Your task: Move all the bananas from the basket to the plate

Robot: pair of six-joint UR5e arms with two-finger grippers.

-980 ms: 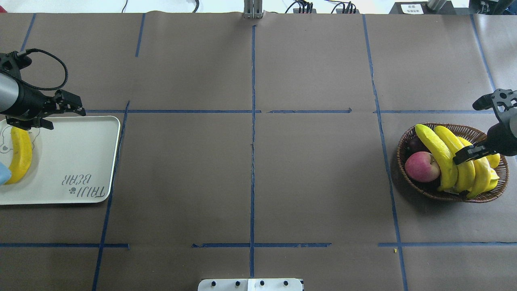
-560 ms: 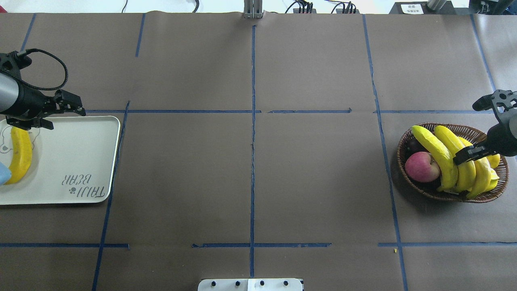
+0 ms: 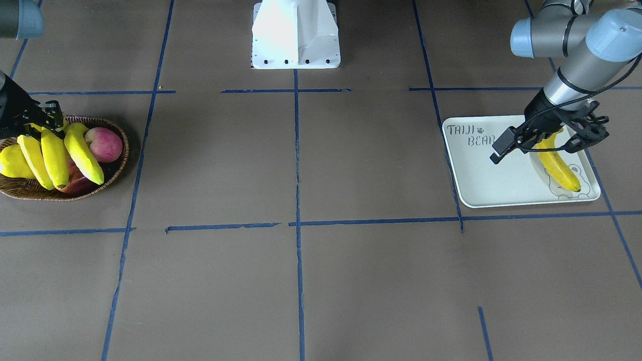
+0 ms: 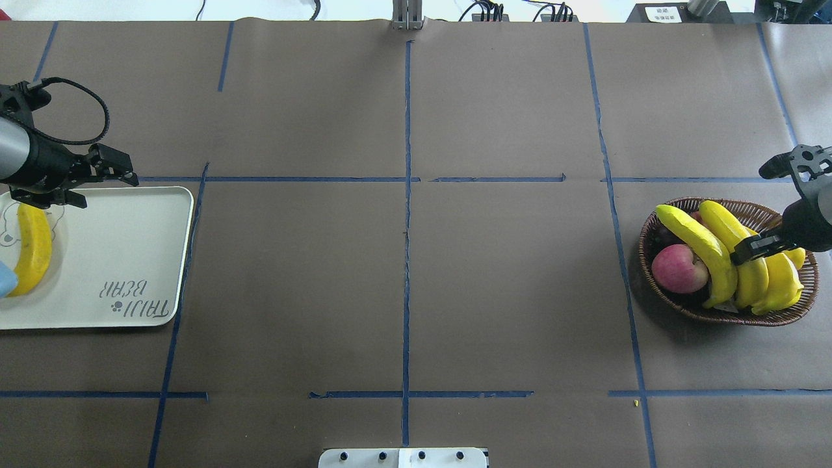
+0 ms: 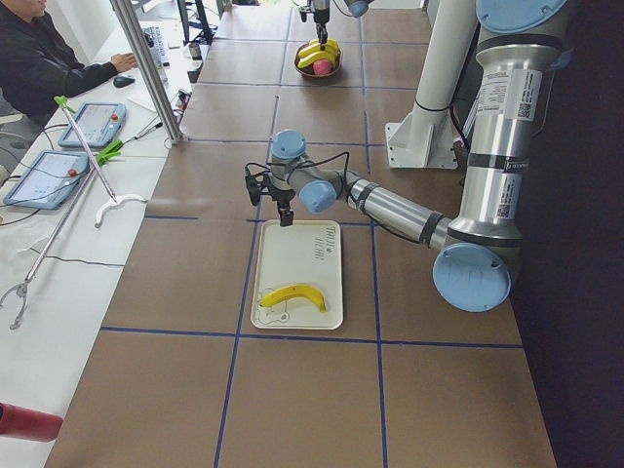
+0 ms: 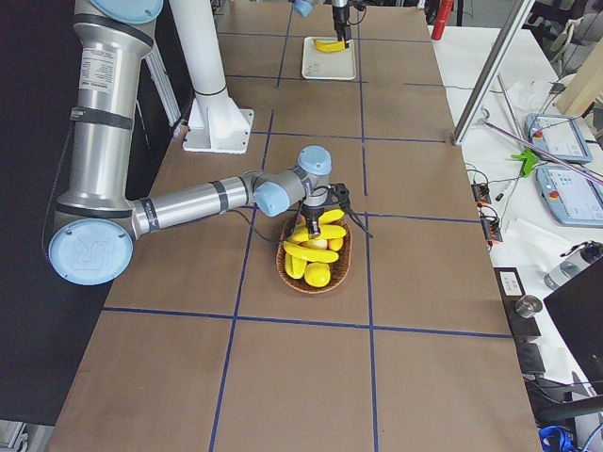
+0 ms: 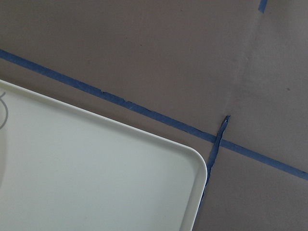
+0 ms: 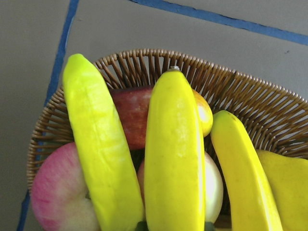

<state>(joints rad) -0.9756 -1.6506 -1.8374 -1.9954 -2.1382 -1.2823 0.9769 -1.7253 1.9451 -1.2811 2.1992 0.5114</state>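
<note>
Three bananas (image 4: pixel 715 250) lie in the brown wicker basket (image 4: pixel 715 317) at the right. My right gripper (image 4: pixel 754 247) is down in the basket, shut on the middle banana (image 8: pixel 173 159), with a greenish one (image 8: pixel 101 154) on one side and another (image 8: pixel 240 178) on the other. A fourth banana (image 4: pixel 32 250) lies on the white "TAIJI BEAR" plate (image 4: pixel 117 247) at the left. My left gripper (image 4: pixel 109 192) hangs open and empty over the plate's far edge, beside that banana (image 3: pixel 556 168).
A red apple (image 4: pixel 679 268) and a yellow pear (image 4: pixel 783 286) also sit in the basket, with more fruit under the bananas. Blue tape lines cross the brown table cover. The robot's white base (image 3: pixel 296 35) stands at the near middle edge.
The bananas in the basket have shifted, the leftmost one's far tip swinging to the left, and more of the pear shows. The left arm has barely moved.
</note>
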